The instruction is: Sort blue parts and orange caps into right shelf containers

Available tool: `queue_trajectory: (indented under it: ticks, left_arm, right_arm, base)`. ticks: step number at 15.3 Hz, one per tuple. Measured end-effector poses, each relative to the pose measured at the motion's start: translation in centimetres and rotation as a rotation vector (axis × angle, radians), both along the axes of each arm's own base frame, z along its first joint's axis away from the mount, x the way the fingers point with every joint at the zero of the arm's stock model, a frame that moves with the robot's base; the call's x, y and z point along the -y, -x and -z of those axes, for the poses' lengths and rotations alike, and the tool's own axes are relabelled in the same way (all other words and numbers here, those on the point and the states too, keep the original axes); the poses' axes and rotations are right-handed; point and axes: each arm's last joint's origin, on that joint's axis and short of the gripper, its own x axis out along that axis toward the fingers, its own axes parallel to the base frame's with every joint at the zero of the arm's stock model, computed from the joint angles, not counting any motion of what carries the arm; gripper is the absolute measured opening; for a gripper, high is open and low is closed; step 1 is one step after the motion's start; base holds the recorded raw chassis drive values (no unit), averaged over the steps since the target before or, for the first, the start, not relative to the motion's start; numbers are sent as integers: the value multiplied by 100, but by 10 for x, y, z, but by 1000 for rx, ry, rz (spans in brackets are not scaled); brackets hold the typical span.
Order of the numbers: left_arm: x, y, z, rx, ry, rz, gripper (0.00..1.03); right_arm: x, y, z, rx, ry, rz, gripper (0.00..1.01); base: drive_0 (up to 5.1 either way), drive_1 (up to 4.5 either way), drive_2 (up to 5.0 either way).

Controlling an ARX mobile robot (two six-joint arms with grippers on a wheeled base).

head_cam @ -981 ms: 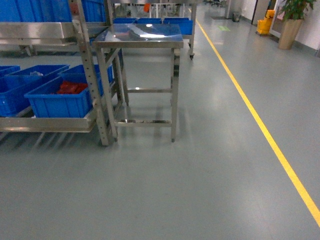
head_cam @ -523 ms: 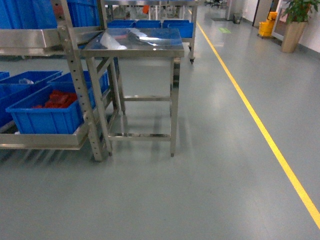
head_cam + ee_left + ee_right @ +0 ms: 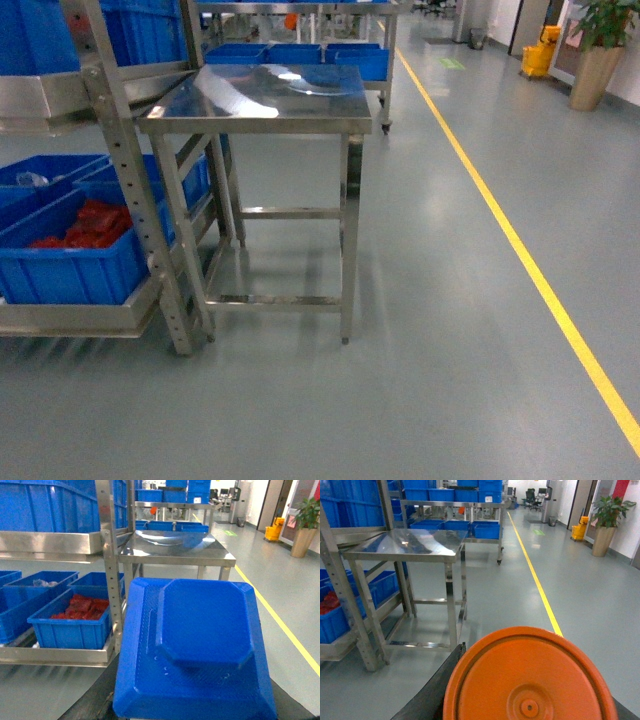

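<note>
A blue part [image 3: 200,635], a chunky piece with a raised octagonal face, fills the left wrist view, and my left gripper [image 3: 192,705] is shut on it, its dark fingers [image 3: 87,705] showing at the lower edges. In the right wrist view a round orange cap [image 3: 530,680] is held the same way by my right gripper [image 3: 530,710], which is shut on it. Bright blue crates [image 3: 70,280] sit on the steel shelf rack [image 3: 120,190] at the left; one holds red pieces [image 3: 85,225]. Neither gripper shows in the head view.
A steel table [image 3: 260,95] stands beside the rack, straight ahead. More blue crates [image 3: 290,52] sit on a cart behind it. A yellow floor line [image 3: 520,260] runs along the right. A potted plant [image 3: 600,50] and a yellow bucket [image 3: 540,50] stand far right.
The rack and steel table have grown larger and slid left and down in the head view; the robot has rolled closer to them.
</note>
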Motion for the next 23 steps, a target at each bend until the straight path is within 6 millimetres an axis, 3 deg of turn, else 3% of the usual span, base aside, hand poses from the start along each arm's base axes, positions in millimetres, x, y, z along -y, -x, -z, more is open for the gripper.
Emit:
queue_trajectory:
  ticks: [23]
  left_arm:
    - [0,0,0,2,0,1,43]
  right_arm:
    - [0,0,0,1,0,1,44]
  base:
    - [7,441,-426]
